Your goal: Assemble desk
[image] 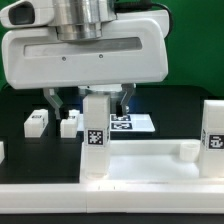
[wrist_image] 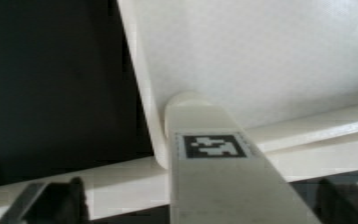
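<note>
Pincer [image: 88, 106] open, fingers clear either side of the upright leg [image: 95, 135] at the tabletop [image: 150, 162] corner. Risk: if I close off-centre, I may tip the leg in its socket.

- Lower centre: upright leg [image: 94, 138] stands between the gripper [image: 90, 105]'s spread fingers, small clearance either side.
- Right edge: second upright leg [image: 213, 135] stands clear of the gripper.
- Between both legs: tabletop with a small round white piece, free above.

Glossy white arm [image: 85, 60], grey wrist [image: 80, 18], seemingly dark pincer [image: 90, 104]
</note>
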You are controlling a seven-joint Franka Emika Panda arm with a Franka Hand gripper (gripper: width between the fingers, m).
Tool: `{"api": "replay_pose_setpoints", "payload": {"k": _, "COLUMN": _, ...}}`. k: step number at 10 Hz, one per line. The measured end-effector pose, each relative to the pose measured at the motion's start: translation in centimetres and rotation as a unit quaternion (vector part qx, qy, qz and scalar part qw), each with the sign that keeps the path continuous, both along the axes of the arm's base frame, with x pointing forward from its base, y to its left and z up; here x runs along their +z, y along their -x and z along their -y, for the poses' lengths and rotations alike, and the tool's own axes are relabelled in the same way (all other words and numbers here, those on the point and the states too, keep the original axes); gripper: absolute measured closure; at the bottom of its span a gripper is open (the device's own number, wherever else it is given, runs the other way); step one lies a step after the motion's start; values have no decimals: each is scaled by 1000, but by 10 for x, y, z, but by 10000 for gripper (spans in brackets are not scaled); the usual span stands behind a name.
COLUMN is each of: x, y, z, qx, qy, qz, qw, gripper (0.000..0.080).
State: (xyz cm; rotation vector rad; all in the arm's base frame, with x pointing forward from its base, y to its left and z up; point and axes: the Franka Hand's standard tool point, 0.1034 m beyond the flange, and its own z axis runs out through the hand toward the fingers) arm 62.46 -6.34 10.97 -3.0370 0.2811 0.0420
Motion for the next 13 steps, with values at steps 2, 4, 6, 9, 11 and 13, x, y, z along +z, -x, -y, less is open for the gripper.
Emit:
{"api": "replay_pose_setpoints", "payload": {"k": 2, "x": 0, "y": 0, "z": -1, "qx": -69, "qy": 0, "qz": -6, "qw": 998, "gripper": 433}}
{"api": "replay_pose_setpoints", "payload": {"k": 4, "x": 0, "y": 0, "z": -2, "qx": -140, "qy": 1, "qz": -13, "qw": 990, "gripper": 511}}
{"api": "replay_pose_setpoints", "payload": {"k": 6, "x": 0, "y": -1, "z": -4, "qx": -212, "qy": -1, "qz": -20, "qw": 977, "gripper": 511}}
{"api": "replay_pose_setpoints", "payload": {"k": 9, "x": -1, "y": -5, "z": -7, "qx": -391, "qy": -16, "qz": -31, "qw": 920, "gripper": 511}}
{"api": "replay_pose_setpoints", "payload": {"k": 11, "x": -2, "y": -6, "z": -13, "qx": -551, "qy": -32, "qz": -33, "qw": 833, "gripper": 511}}
{"api": "replay_pose_setpoints", "payload": {"k": 13, "x": -3, "y": -6, "z": -19, "qx": -639, "qy": -47, "qz": -24, "qw": 768, "gripper": 509}}
